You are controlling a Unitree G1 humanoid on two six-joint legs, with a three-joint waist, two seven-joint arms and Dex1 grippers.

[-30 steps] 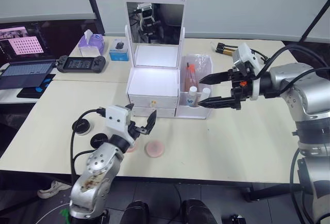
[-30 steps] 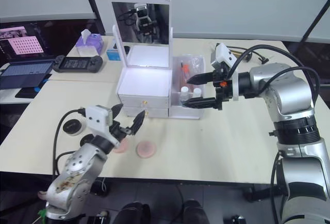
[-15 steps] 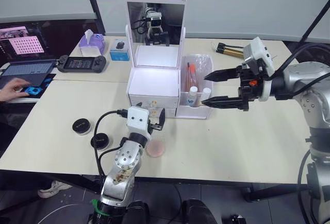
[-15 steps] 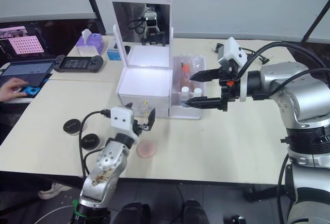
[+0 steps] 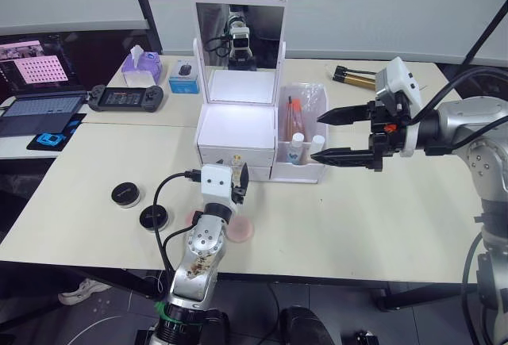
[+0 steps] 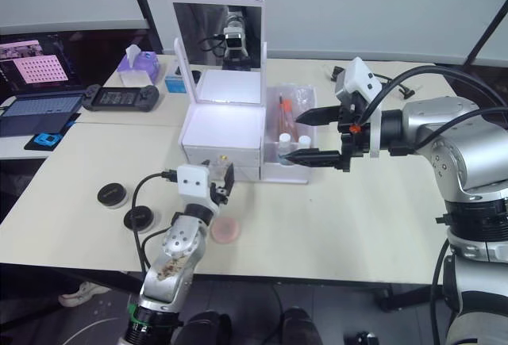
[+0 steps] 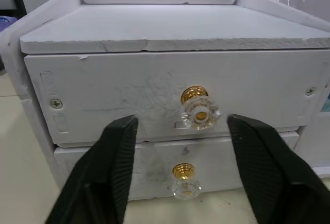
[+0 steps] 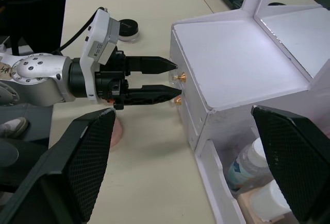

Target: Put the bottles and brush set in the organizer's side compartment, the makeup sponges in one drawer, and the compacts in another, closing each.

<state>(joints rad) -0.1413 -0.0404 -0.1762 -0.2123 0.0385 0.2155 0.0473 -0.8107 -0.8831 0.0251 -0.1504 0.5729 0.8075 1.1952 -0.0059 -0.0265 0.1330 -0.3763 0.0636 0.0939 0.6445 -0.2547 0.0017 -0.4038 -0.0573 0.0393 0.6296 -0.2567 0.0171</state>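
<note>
Surface: pale cream table (image 5: 381, 218), smooth, matte; grey wall behind.
Room: laptop (image 5: 32, 111) w/ pink grid on screen, black handheld console (image 5: 125, 98), purple tissue box (image 5: 141, 66), all far side of table, beyond left claw.
Organizer (image 5: 238, 135): white plastic box, flat lid, upright mirror (image 5: 239, 34) at back; two stacked drawers, both shut, each w/ gold-and-clear faceted knob.
Left claw (image 7: 178, 147): partly open, closing, holds nothing; black ribbed fingers (image 7: 116, 162) straddle the top knob (image 7: 198, 109) w/o touching; lower knob (image 7: 184, 178) between them, further down.
Right claw (image 5: 340, 134): open wide, empty; slim black pointed fingers aim at side compartment (image 5: 302, 143), tips just beside its outer wall.
Bottles (image 5: 297, 148): clear one w/ white cap & teal label, beige one beside it, upright in side compartment, next to right claw tips.
Brush set (image 5: 295, 111): clear crinkly pouch, pink handles, standing in same bin behind bottles.
Makeup sponges (image 5: 238, 230): flat round peach discs on table; one under/behind left claw, other (image 5: 193, 218) partly hidden by left arm.
Compacts (image 5: 125, 194): two round black glossy jars, on table, outboard of left arm.
Gold-and-black pump (image 5: 353, 77): lying at table's far edge, beyond right claw.
</note>
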